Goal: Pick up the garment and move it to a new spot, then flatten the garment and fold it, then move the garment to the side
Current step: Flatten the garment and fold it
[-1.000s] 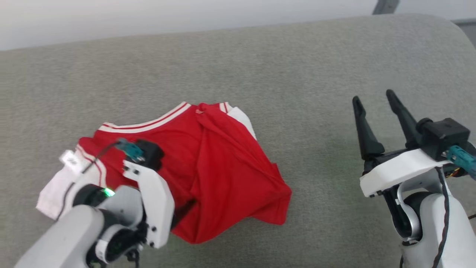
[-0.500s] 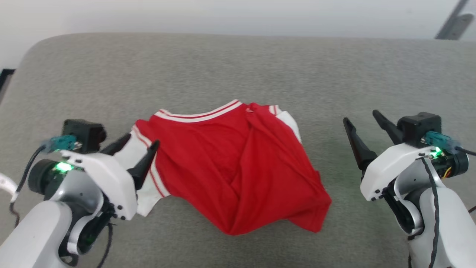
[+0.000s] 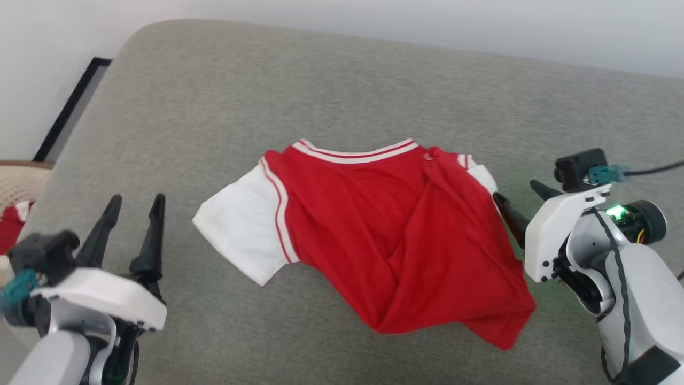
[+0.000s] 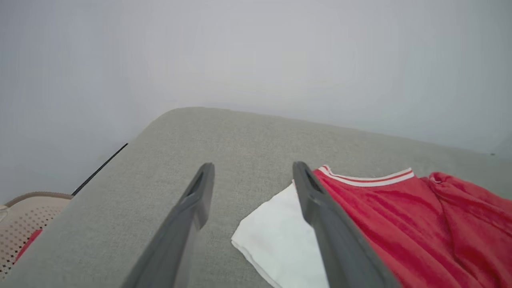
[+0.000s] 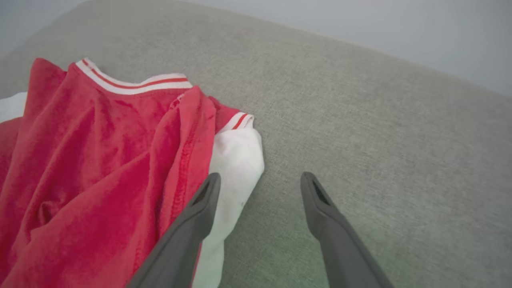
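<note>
Starting at the right gripper (image 3: 513, 190): spread wide, clamped on nothing, tips hard up against the garment (image 3: 395, 251) at its right-hand white sleeve (image 3: 483, 176). Seen from the right wrist (image 5: 260, 176), one finger (image 5: 200, 212) crossing over that sleeve (image 5: 236, 160), the other out over bare grey cushion (image 3: 342, 96); touching cloth or just above it, hard to call. Over to the left gripper (image 3: 137, 199): likewise wide apart and empty, standing well clear of the garment, off beyond its left-hand sleeve (image 3: 240, 235) and back toward the robot. From the left wrist (image 4: 253, 166), pointing past that sleeve (image 4: 276, 240) rather than at it. Now the garment itself: lying mid-cushion, long axis running sleeve to sleeve across the robot, striped collar (image 3: 355, 152) on the far edge, hem on the near edge. Left half fairly flat; right half rucked into a diagonal ridge, with the hem corner dragged out to the near right. Reads as the flattening stage, not yet done. Right arm plainly the nearer, so probably a pinch at that right sleeve or the bunched edge beside it, then a pull outward, away from the collar line.
</note>
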{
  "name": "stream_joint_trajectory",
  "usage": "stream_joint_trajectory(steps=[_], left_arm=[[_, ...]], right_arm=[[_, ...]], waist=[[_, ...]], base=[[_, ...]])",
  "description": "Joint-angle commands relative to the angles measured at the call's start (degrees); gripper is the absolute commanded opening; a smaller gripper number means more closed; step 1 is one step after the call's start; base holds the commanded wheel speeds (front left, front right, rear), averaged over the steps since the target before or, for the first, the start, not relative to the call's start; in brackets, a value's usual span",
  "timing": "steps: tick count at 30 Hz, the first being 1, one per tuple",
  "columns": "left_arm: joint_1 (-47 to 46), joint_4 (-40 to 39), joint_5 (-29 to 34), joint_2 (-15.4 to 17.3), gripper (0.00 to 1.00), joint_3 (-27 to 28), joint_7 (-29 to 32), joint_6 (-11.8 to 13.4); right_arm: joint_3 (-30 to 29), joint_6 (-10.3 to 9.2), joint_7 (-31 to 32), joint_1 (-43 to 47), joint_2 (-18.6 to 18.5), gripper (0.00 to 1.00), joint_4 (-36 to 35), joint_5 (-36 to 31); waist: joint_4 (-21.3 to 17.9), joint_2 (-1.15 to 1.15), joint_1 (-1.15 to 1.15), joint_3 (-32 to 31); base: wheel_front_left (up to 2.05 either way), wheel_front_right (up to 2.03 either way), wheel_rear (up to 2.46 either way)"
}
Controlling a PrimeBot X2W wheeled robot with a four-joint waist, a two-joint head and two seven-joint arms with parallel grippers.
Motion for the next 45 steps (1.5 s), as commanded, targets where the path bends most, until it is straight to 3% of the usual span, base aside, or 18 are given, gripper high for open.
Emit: stream_joint_trajectory(steps=[1,6,16,17,18,19,25,32,40,45], left_arm=[[1.10,0.49,0.05,-0.42,1.00,0.26,-1.39,0.00],[3.83,2.65,-1.12,-3.35,1.00,1.85,-6.12,-0.25],[6.94,6.66,-1.37,-9.79,1.00,5.10,-8.28,-3.38],[7.22,6.82,-1.01,-10.16,1.00,5.69,-8.32,-3.61],[7.45,6.77,-0.54,-10.59,1.00,6.51,-8.35,-3.99],[7.71,6.61,-0.44,-11.41,1.00,7.21,-8.35,-4.59],[9.47,6.89,1.77,-13.56,1.00,10.74,-8.35,-6.44],[12.68,6.01,3.53,-14.64,1.00,14.36,-8.35,-8.15],[14.34,5.61,4.62,-14.92,1.00,15.60,-8.36,-8.97],[14.34,6.03,4.43,-15.28,1.00,15.44,-8.36,-9.36]], right_arm=[[0.66,-0.04,0.93,-1.07,-0.62,1.00,0.97,0.35],[4.25,-0.04,5.00,-4.16,-2.80,1.00,5.50,2.07],[10.78,-0.03,15.34,-9.15,-4.20,1.00,17.49,4.38],[11.52,-0.03,16.09,-9.39,-4.17,0.61,18.42,4.74],[12.27,-0.02,16.46,-9.71,-4.12,0.07,18.87,5.27],[12.50,-0.02,16.25,-10.36,-4.51,0.00,19.17,5.36],[11.86,-0.10,15.68,-12.21,-6.61,0.00,18.49,7.73],[9.76,-0.09,16.75,-10.37,-10.74,0.00,9.87,10.83],[0.97,-0.09,21.47,-2.99,-15.32,0.00,1.83,10.67],[-4.81,-0.09,21.29,2.75,-14.76,0.02,2.43,9.38]], waist=[[1.76,0.00,0.00,0.64],[4.92,0.00,0.00,1.46],[9.98,0.00,0.00,2.70],[10.23,0.00,0.00,2.69],[10.36,0.00,0.00,2.64],[10.48,0.00,0.00,2.57],[10.05,0.00,0.00,1.13],[7.13,0.00,0.00,-1.52],[5.02,0.00,0.00,-3.20],[4.73,0.00,0.00,-3.21]], base=[[0.00,0.00,0.00],[0.00,0.00,0.00],[0.00,0.00,0.00],[0.00,0.00,0.00],[0.00,0.00,0.00],[0.00,0.00,0.00],[0.00,0.00,0.00],[0.00,0.00,0.00],[0.00,0.00,0.00],[0.00,0.00,0.00]])
